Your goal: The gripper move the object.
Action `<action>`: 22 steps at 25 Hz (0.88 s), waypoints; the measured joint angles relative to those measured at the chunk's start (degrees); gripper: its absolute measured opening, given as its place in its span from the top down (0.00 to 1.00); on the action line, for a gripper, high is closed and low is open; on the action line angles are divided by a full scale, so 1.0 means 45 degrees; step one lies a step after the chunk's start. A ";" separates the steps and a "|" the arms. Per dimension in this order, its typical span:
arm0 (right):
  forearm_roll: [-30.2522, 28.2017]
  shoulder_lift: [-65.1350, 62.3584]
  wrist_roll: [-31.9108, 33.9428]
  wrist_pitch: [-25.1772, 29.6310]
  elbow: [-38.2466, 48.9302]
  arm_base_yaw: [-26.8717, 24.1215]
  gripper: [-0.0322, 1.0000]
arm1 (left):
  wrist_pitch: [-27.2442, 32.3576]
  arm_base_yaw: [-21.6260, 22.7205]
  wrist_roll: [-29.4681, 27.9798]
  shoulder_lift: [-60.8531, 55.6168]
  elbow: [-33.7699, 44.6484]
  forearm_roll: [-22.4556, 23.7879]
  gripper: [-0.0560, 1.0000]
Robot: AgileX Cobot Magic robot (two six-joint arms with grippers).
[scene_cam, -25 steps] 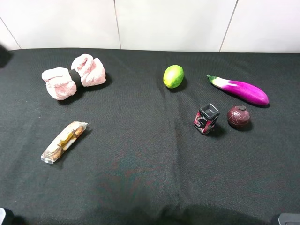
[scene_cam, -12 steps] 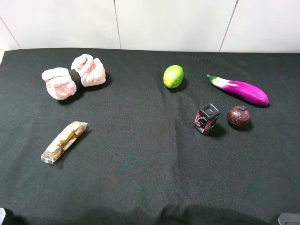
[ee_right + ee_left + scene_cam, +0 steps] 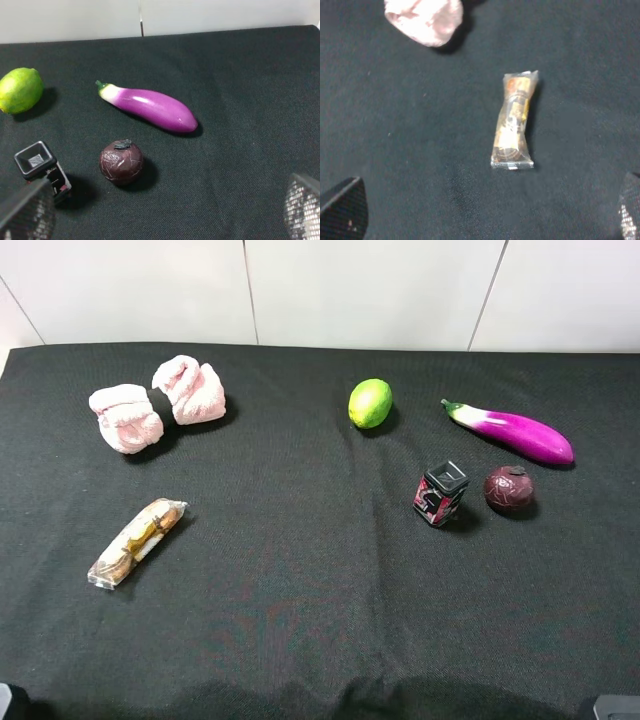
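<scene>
The object, a dark maroon ball (image 3: 509, 488) with lined skin and a tiny stem, lies on the black cloth at the right, just right of a small black-and-red box (image 3: 440, 493). It also shows in the right wrist view (image 3: 121, 162), ahead of my right gripper (image 3: 165, 210), which is open and empty with its fingers (image 3: 27, 212) spread wide. My left gripper (image 3: 485, 210) is open and empty too, over a wrapped snack pack (image 3: 514, 120). In the high view only small bits of the arms show at the bottom corners.
A green lime (image 3: 369, 403) and a purple eggplant (image 3: 515, 431) lie behind the ball. One pink cloth bundle lies at the back left, and the snack pack (image 3: 136, 541) lies at the left front. A white wall (image 3: 320, 290) bounds the back.
A dark shadow at the back left corner of the cloth has gone. None of the things on the cloth has moved.
</scene>
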 joint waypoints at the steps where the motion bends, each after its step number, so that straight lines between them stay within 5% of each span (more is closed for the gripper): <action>1: 0.0000 0.0000 0.0000 0.0000 0.0000 0.0000 0.30 | 0.0000 0.0435 0.0000 -0.0189 0.0055 0.0000 0.01; 12: 0.0000 0.0000 0.0000 0.0000 0.0000 0.0000 0.30 | -0.0484 0.3676 0.0000 -0.2460 0.1368 -0.0165 0.01; 22: 0.0000 0.0000 0.0000 0.0014 0.0000 0.0000 0.30 | -0.1581 0.4149 0.0000 -0.4706 0.3592 -0.0333 0.01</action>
